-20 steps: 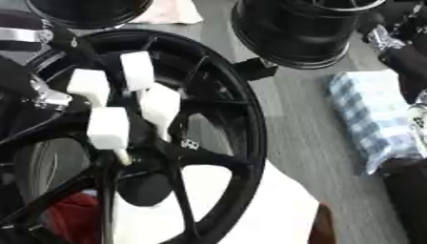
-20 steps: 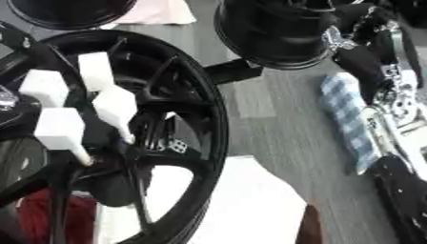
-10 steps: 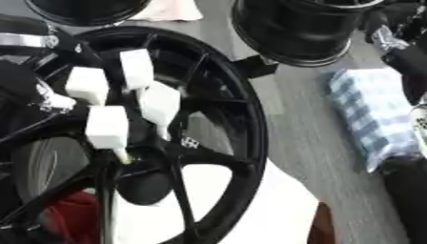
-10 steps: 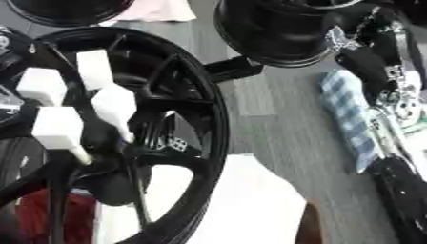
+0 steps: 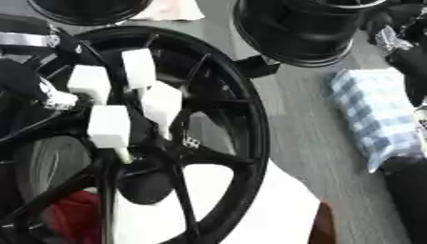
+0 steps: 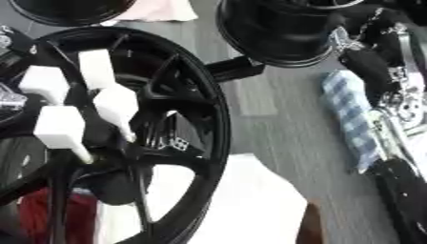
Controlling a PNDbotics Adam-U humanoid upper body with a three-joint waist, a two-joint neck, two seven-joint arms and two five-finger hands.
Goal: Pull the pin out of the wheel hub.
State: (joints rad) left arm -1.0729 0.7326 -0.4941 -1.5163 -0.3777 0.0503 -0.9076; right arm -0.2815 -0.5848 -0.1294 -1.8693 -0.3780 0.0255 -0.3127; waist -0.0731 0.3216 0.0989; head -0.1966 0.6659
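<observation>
Left eye view, left half: large black multi-spoke alloy wheel [image 5: 238, 124], rigid, heavy, stays put. Left hand [image 5: 125, 102], white-tipped fingers nearly open, left of hub; pin itself not distinguishable. Likely small, stiff, smooth: pinch exposed end, pull straight. Right hand [image 6: 375, 66] at right edge, fingers unclear.

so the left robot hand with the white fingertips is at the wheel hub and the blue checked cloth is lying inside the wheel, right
Not quite. The left robot hand is left of the wheel hub, and the blue checked cloth lies outside the wheel, on the grey surface to its right, as the left eye view shows.
</observation>
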